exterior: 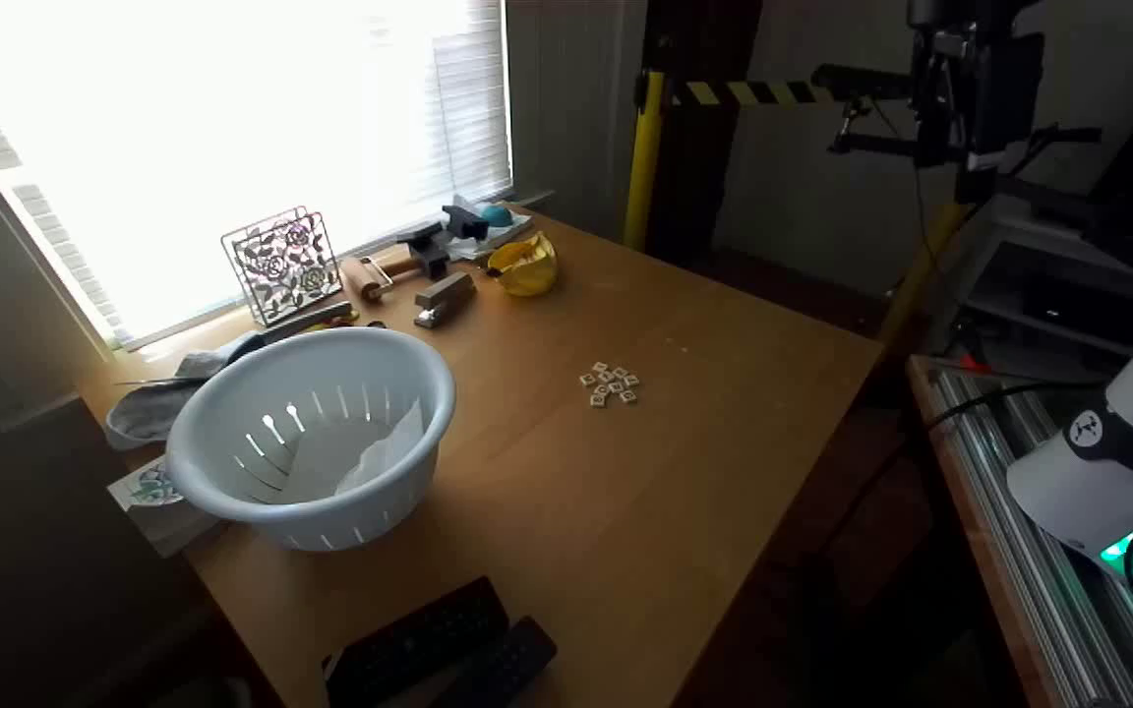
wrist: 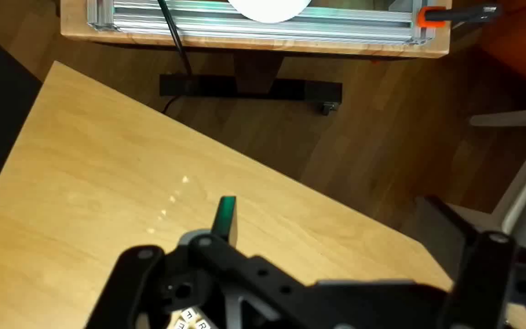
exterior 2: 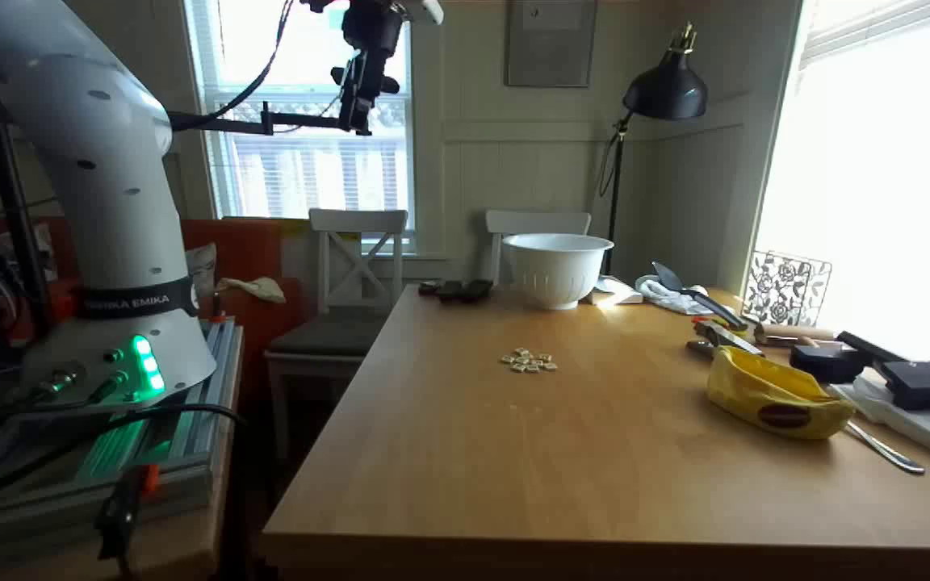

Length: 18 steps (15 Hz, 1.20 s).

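Observation:
My gripper is open and empty in the wrist view [wrist: 334,217]. Its two fingers stand wide apart high above the wooden table [wrist: 85,151]. It also shows at the top of an exterior view [exterior 2: 362,101], well above the table, touching nothing. A cluster of small cream letter tiles [exterior: 611,384] lies on the table; it shows in both exterior views [exterior 2: 528,361]. A few tiles [wrist: 191,318] show behind the gripper linkage at the bottom of the wrist view, some with letters readable. A white slotted colander [exterior: 370,516] stands upright with white paper inside; it also shows here [exterior 2: 558,273].
A yellow pouch [exterior 2: 772,397], stapler [exterior: 446,298], rose-patterned metal holder [exterior: 283,267] and black spatula [exterior 2: 693,295] sit along the window side. Dark remotes [exterior: 439,644] lie near the colander. A black lamp [exterior 2: 665,87] and white chairs [exterior 2: 358,266] stand beyond. A gap separates table and robot base [exterior: 1098,482].

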Each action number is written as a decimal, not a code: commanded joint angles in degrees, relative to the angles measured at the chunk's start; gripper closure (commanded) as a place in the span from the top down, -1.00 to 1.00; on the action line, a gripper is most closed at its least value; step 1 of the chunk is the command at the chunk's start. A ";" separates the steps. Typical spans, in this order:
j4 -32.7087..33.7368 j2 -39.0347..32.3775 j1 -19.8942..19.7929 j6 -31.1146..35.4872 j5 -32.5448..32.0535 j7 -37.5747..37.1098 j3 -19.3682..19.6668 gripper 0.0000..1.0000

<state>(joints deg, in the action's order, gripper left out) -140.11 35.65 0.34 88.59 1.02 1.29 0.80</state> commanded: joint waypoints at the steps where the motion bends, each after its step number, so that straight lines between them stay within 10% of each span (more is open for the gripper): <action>1: 0.08 -0.03 -0.13 -0.08 0.03 0.07 -0.09 1.00; 6: 0.08 -0.03 -0.13 -0.08 0.03 0.07 -0.09 1.00; 18: 3.42 -32.05 0.24 39.87 5.13 -4.00 -0.41 1.00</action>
<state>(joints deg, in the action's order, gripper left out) -140.65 12.96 0.18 122.35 4.47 -0.28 1.31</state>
